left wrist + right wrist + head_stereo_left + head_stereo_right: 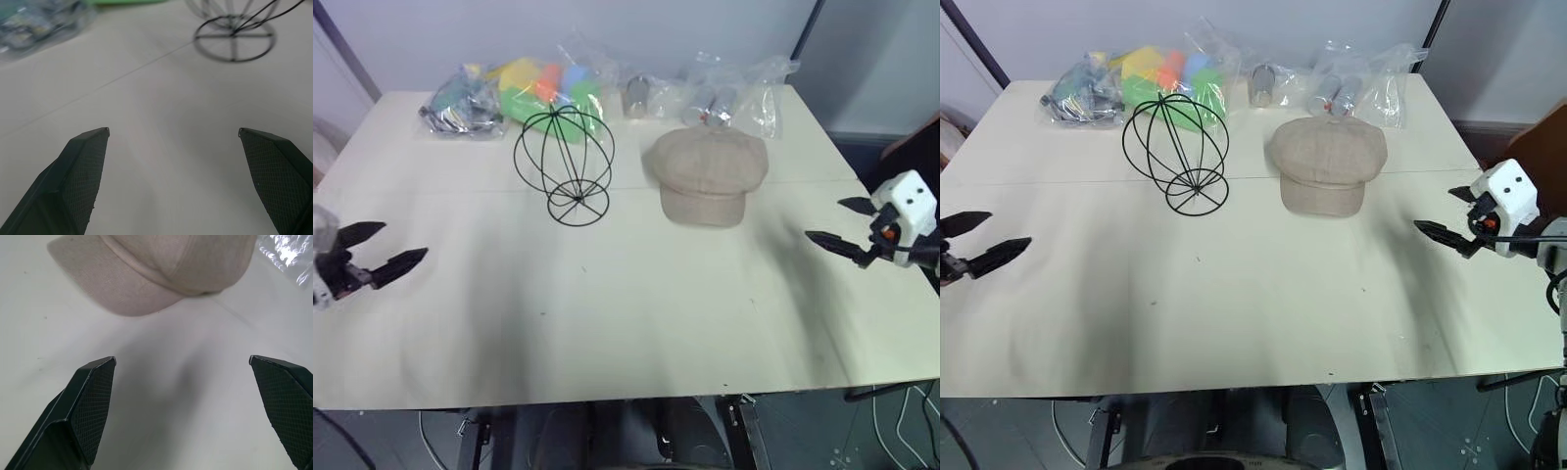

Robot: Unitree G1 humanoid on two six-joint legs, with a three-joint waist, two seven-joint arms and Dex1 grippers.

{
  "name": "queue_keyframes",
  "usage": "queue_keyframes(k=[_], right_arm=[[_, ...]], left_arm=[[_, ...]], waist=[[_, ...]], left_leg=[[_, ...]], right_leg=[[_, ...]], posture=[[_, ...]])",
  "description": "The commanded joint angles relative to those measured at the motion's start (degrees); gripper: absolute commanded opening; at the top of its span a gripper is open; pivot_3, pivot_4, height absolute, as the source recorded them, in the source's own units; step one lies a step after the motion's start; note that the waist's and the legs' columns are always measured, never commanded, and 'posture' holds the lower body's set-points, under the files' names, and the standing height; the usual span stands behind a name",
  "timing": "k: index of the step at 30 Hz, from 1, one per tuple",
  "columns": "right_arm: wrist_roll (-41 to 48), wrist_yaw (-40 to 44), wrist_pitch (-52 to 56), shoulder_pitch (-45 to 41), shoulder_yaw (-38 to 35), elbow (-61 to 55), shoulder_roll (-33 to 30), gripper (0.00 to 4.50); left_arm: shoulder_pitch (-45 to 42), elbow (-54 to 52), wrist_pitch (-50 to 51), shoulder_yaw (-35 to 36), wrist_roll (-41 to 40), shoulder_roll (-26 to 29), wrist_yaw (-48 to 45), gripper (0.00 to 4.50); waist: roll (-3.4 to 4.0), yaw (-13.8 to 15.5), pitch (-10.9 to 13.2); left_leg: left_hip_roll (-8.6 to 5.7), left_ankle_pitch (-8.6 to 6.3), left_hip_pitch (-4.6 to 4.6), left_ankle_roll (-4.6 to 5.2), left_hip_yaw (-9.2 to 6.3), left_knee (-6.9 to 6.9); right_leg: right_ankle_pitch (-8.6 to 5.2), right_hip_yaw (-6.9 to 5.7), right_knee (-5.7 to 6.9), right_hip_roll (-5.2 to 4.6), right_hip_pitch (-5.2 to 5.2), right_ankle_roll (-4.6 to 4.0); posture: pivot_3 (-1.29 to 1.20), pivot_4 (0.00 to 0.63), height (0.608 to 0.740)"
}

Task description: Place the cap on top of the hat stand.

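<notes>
We see the cap [709, 173] flat on the table [607, 323], just right of the hat stand [565, 164]. Behind the stand, clear bags [524, 90] hold colourful items; no writing is readable. Our left gripper [382, 250] and right gripper [837, 225] are spread wide, holding nothing.

place: lab/test room | cues: bare white table [607, 323], plain grey wall [607, 29], loose floor cables [901, 431]
</notes>
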Motion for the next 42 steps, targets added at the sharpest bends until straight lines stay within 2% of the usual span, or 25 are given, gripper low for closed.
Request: queue_keyframes(k=[1,3,5,8,10,14,20,28,31,38,42], right_arm=[[-2.11,-4.11,2.79,-0.68,1.99,-12.37,0.26,4.5],[-4.22,-7.75,5.99,-0.28,4.92,-19.09,1.9,4.5],[-10.52,-12.69,5.96,0.09,9.56,-23.38,3.55,4.5],[-24.57,-20.57,1.59,0.47,18.33,-24.19,5.35,4.5],[-29.19,-24.21,2.15,-0.13,22.73,-22.52,8.71,4.5],[-39.46,-28.37,-2.49,-2.76,30.21,-15.31,11.4,4.5],[-47.79,-37.27,-6.3,-10.3,35.18,-0.96,19.16,4.5],[-51.71,-44.1,-8.46,-16.34,36.89,14.01,26.73,4.5],[-51.45,-44.32,-9.43,-16.61,36.64,15.25,27.86,3.69],[-51.72,-44.6,-10.33,-16.24,36.0,15.32,27.74,0.07],[-51.02,-46.36,-11.31,-17.51,33.82,13.66,27.44,0.07]], left_arm=[[-1.91,-10.27,4.93,-1.87,-7.65,0.57,-1.6,4.42],[-3.57,-14.67,7.66,-4.26,-11.24,0.37,-1.32,4.42],[-4.89,-17.48,9.25,-6.37,-13.24,0.35,-1.09,4.42],[-8.34,-20.55,10.37,-11.32,-15.13,0.09,-1.23,4.42],[-11.4,-21.06,11.02,-14.14,-16.12,-0.43,-0.72,4.42],[-16.31,-19.99,11.36,-18.03,-15.82,-1.27,-0.28,4.42],[-20.2,-18.43,11.11,-20.86,-15.16,-2.29,0.04,4.42],[-20.91,-18.65,10.75,-21.34,-14.86,-3.78,1.58,4.42],[-21.15,-18.55,10.65,-21.04,-14.58,-4.21,2.2,4.5],[-20.82,-18.49,10.92,-20.04,-14.89,-4.6,3.55,4.5],[-19.32,-18.43,11.03,-17.31,-15.21,-4.69,5.38,4.5]], waist=[[0.0,0.01,0.0],[0.0,-0.02,0.0],[-0.01,-0.06,-0.01],[-0.01,0.01,-0.01],[-0.05,0.18,-0.03],[-0.04,0.17,-0.02],[-0.06,-0.32,-0.02],[-0.11,-0.28,-0.06],[-0.19,-0.28,-0.1],[-0.19,-0.21,-0.1],[-0.19,-0.23,-0.1]], left_leg=[[0.01,0.0,0.0,0.0,0.0,0.0],[0.0,0.0,0.0,0.0,-0.01,0.0],[-0.02,0.0,0.01,0.0,-0.01,0.0],[-0.12,0.0,0.01,0.0,-0.03,0.04],[-0.18,0.0,-0.01,0.0,-0.05,0.06],[-0.3,0.01,-0.07,0.0,-0.13,0.16],[-0.32,0.01,-0.03,0.01,-0.16,0.18],[-0.32,0.01,0.03,0.01,-0.22,0.21],[-0.32,0.01,0.07,0.01,-0.26,0.21],[-0.33,0.01,0.06,0.01,-0.26,0.22],[-0.33,0.01,0.06,0.01,-0.26,0.22]], right_leg=[[0.0,0.01,0.0,0.0,0.0,0.01],[0.01,0.02,0.0,0.03,0.0,0.02],[0.01,0.02,0.0,0.09,0.01,0.03],[0.01,0.03,0.01,0.13,0.0,0.01],[0.01,0.04,0.02,0.11,0.01,0.01],[0.01,0.05,0.02,0.09,0.03,0.02],[0.05,0.1,0.05,0.13,0.05,0.09],[0.13,0.1,0.07,0.15,0.15,0.23],[0.13,0.1,0.08,0.15,0.2,0.23],[0.14,0.1,0.08,0.14,0.2,0.25],[0.15,0.1,0.08,0.14,0.2,0.26]], posture=[[0.0,0.15,0.74],[0.0,0.15,0.74],[0.0,0.15,0.74],[0.0,0.15,0.74],[0.0,0.15,0.74],[0.0,0.15,0.74],[0.0,0.15,0.74],[0.0,0.15,0.74],[0.0,0.15,0.74],[0.0,0.15,0.74],[0.0,0.15,0.74]])
